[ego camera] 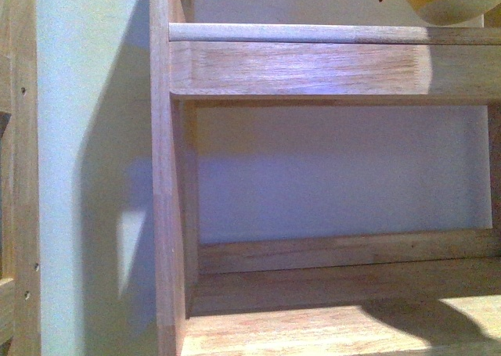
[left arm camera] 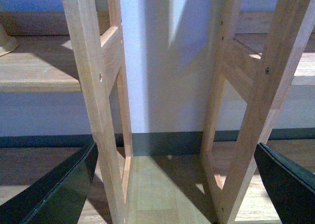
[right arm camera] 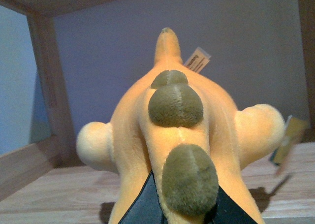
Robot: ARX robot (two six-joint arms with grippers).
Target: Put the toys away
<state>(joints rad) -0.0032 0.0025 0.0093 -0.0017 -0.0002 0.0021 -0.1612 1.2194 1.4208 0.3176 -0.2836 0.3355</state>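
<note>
**Inspector:** Start with the wooden shelf unit [ego camera: 313, 66]. Where does the toy sit relative to it?

**Assistant:** The orange-yellow plush animal [right arm camera: 179, 135] is inside a shelf bay, over the shelf board [right arm camera: 59, 194]. In the front view only a yellow edge of it shows, above the upper rail at the unit's right end. I cannot confirm its belly rests on the board; the feet appear close to it.

**Inspector:** And the right gripper [right arm camera: 184, 209]?

**Assistant:** Closed on the plush's near end; dark fingers [right arm camera: 142, 207] flank the body, which extends away from the gripper toward the shelf's back wall.

**Inspector:** Left gripper [left arm camera: 172, 184]?

**Assistant:** Jaws spread wide, holding nothing, facing the gap between two shelf frames, well above the floor.

**Inspector:** Recommendation for the placing step?

**Assistant:** In my judgement, lower until the plush bears on the board, keep it well behind the front rail, release only then, and withdraw straight back without snagging the tags [right arm camera: 198, 61].
</note>
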